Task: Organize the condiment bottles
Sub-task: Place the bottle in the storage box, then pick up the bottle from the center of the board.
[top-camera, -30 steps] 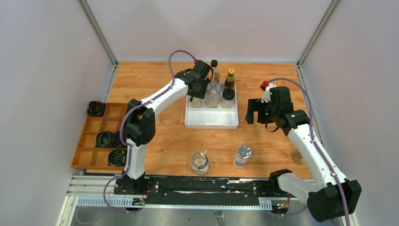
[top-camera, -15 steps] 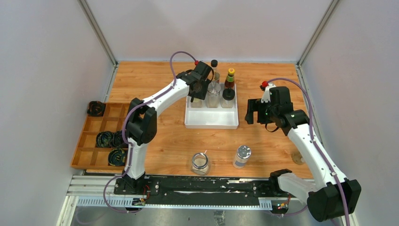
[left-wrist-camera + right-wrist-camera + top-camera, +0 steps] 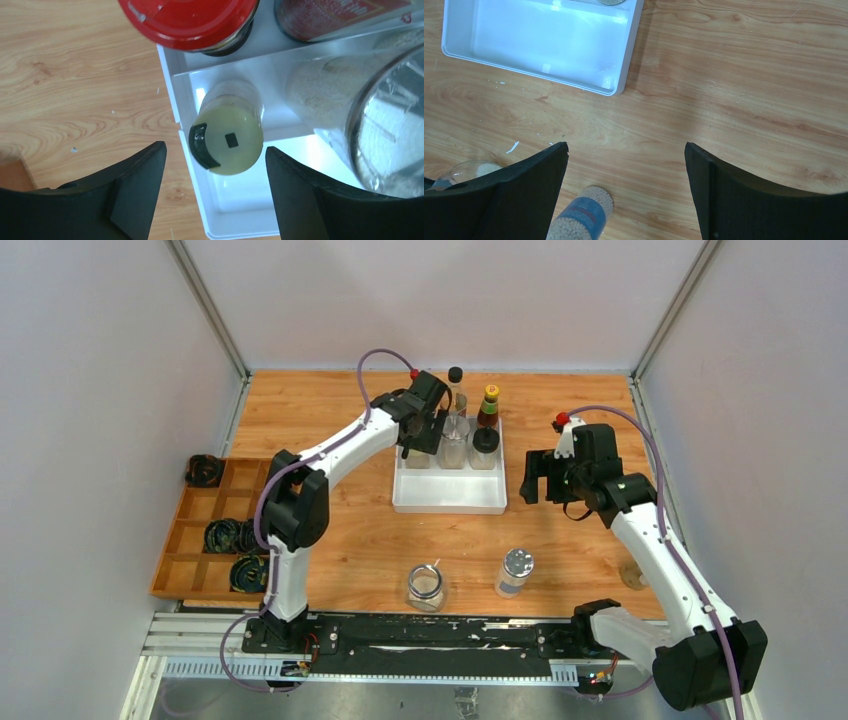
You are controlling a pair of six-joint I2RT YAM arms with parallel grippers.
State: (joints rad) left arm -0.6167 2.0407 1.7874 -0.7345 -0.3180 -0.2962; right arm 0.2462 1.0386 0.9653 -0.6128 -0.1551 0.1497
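Observation:
A white tray (image 3: 450, 495) holds condiment bottles along its far end: a silver-lidded glass shaker (image 3: 455, 435) and a black-capped jar (image 3: 485, 440). A black-capped bottle (image 3: 455, 375) and a yellow-capped red one (image 3: 490, 400) stand behind them. My left gripper (image 3: 215, 147) is open above the tray's far left corner. Its fingers stand apart on either side of a small pale-yellow-capped bottle (image 3: 227, 140) standing there. A red-capped bottle (image 3: 190, 20) is just beyond. My right gripper (image 3: 625, 145) hangs open and empty right of the tray.
A clear glass jar (image 3: 426, 587) and a silver-capped toothpick bottle (image 3: 515, 572) stand on the wood near the front. A wooden compartment box (image 3: 190, 540) with coiled black cables sits at the left edge. Walls enclose three sides.
My left gripper has opened, letting go of the pale-yellow-capped bottle in the tray corner. The right arm has not moved.

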